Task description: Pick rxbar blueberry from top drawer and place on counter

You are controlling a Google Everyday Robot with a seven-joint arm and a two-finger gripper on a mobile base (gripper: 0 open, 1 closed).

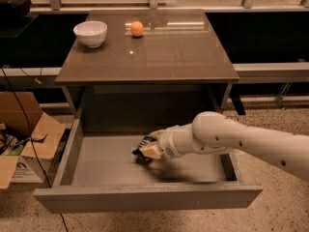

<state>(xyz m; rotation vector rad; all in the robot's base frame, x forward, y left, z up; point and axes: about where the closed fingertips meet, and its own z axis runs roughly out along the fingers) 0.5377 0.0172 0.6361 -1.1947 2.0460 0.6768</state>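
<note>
The top drawer (145,197) stands pulled open under the counter (164,54). My gripper (151,144) reaches into the drawer from the right, at the middle of its grey floor. Its fingers are closed around the rxbar blueberry (142,145), a dark wrapper with white print that sticks out to the left of the fingertips. The bar sits just above the drawer floor, with a shadow under it. Part of the bar is hidden by the fingers.
A white bowl (91,33) and a small orange ball (137,28) sit at the back of the counter. An open cardboard box (26,134) and a black cable are on the floor to the left. My arm crosses over the drawer's right side wall.
</note>
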